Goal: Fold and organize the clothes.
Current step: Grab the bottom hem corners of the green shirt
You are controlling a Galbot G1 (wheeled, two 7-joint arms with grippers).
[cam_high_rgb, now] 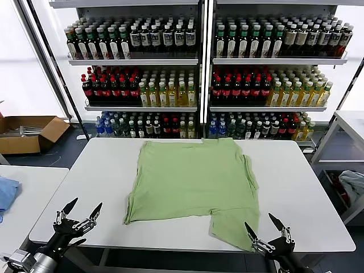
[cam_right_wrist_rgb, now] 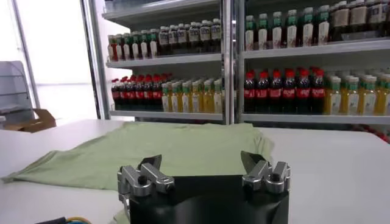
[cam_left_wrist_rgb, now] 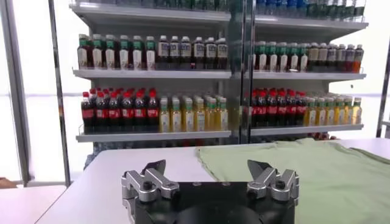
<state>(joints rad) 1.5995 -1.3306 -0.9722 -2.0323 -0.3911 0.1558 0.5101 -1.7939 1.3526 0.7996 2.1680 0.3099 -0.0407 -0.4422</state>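
1. Green shirt lies spread flat on the white table, roughly at the table's centre. What looks like the neck end points toward the far edge; hem toward me. No collar, buttons or print show, so it seems to lie face down.
2. Shirt is partly folded: my right-hand side edge is turned inward, and a flap at the near right corner reaches down to the table's near edge. Near left corner of the hem curls slightly.
3. My left gripper hovers low at the near left corner of the table, fingers spread wide, nothing between them. It sits well apart from the shirt's left hem.
4. My right gripper hovers at the near edge, just beside the shirt's near right flap, fingers spread wide, holding nothing. The near fingertip does not touch the cloth.
5. Left wrist view: same gripper open over bare tabletop, the shirt ahead and to one side.
6. Right wrist view: open gripper with the shirt directly ahead.
7. Surroundings: bottle shelves behind the table; cardboard box on the floor at far left; blue cloth on the neighbouring table at my left.
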